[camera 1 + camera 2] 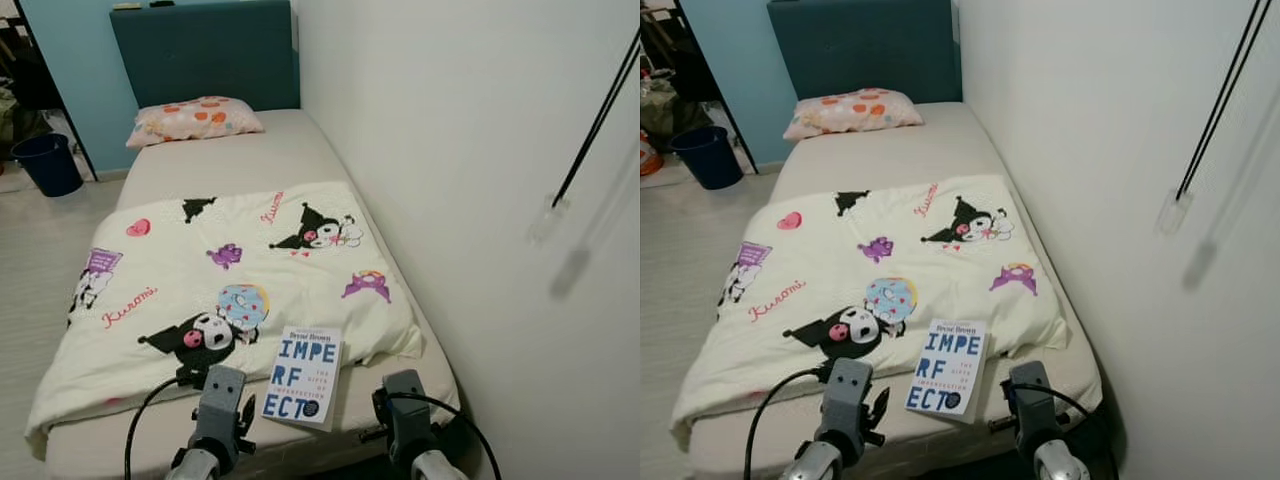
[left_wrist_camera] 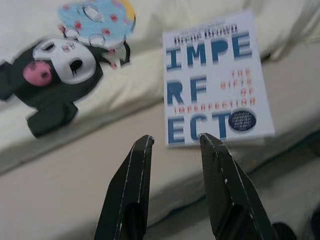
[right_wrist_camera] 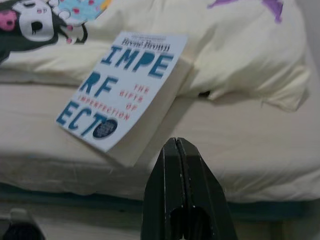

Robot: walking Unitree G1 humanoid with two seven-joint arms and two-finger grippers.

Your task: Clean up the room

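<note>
We are at the foot of a bed (image 1: 250, 160) that runs along a white wall (image 1: 450, 150), and a white book (image 1: 303, 375) with big blue letters lies flat near the foot edge, half on the cream cartoon-print blanket (image 1: 200, 290) and half on the bare beige sheet. The left pincer (image 2: 172, 145) hovers just short of the book's near edge, its two black fingers (image 2: 132, 175) spread with a clear gap between them, holding nothing. Over on the other side, the right pincer (image 3: 176, 145) hangs just off the mattress edge beside the book's right corner, fingers pressed together tip to tip, empty. The blanket covers the lower part of the bed, bunched at its right corner close to the wall. Up at the head, a pink pillow (image 1: 193, 120) with orange spots rests against a dark teal headboard (image 1: 205, 50). Off to the left, on the pale floor (image 1: 40, 260), a dark blue bin (image 1: 48, 163) stands against the blue wall, well apart from the bed. A black cable (image 1: 598, 120) slants down the white wall on the right.
</note>
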